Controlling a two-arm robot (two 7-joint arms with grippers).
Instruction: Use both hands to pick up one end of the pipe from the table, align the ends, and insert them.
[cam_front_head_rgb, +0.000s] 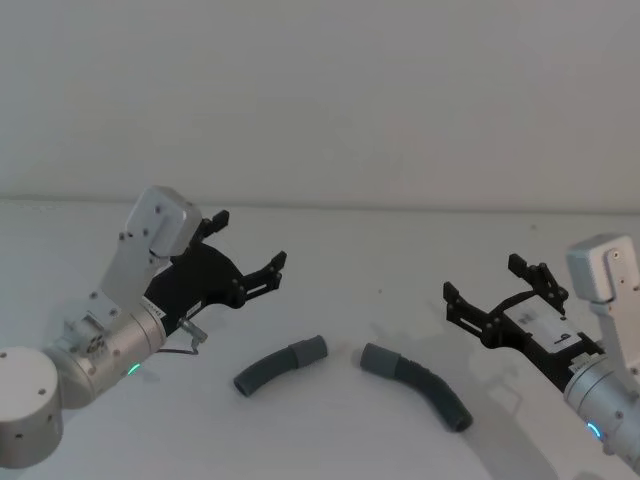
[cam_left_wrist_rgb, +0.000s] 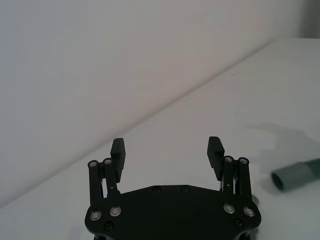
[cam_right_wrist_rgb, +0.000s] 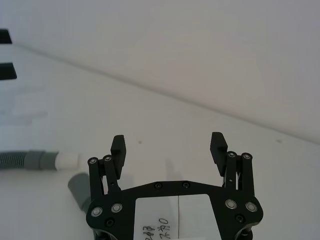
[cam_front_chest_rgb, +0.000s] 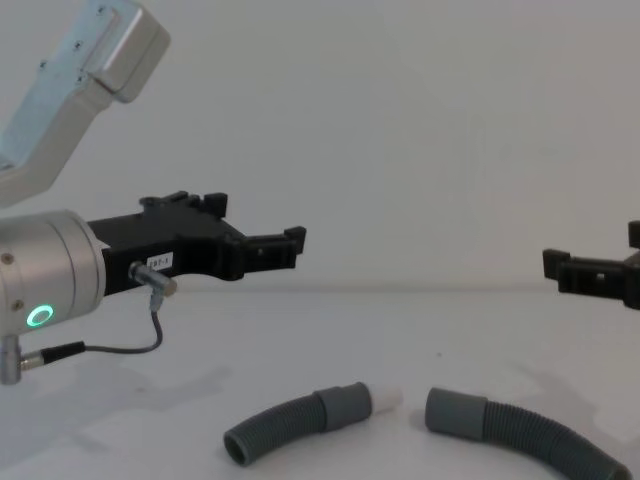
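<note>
Two dark-grey corrugated pipe pieces lie on the white table (cam_front_head_rgb: 350, 270), apart from both grippers. The left piece (cam_front_head_rgb: 280, 365) (cam_front_chest_rgb: 285, 425) ends in a grey cuff with a short white tip (cam_front_chest_rgb: 388, 398) (cam_right_wrist_rgb: 67, 160). Facing it across a small gap, the right piece (cam_front_head_rgb: 415, 385) (cam_front_chest_rgb: 530, 430) has a plain socket cuff (cam_front_head_rgb: 378, 358) (cam_right_wrist_rgb: 79, 190). My left gripper (cam_front_head_rgb: 248, 240) (cam_left_wrist_rgb: 167, 150) hovers open above and left of the left piece. Above and right of the right piece, my right gripper (cam_front_head_rgb: 483, 278) (cam_right_wrist_rgb: 170, 147) is open too. Neither holds anything.
A plain white wall rises behind the table's far edge. A thin cable (cam_front_chest_rgb: 120, 345) loops off the left wrist. In the left wrist view a smooth grey pipe end (cam_left_wrist_rgb: 295, 175) lies at the edge. The left gripper's fingertips (cam_right_wrist_rgb: 6, 70) show far off in the right wrist view.
</note>
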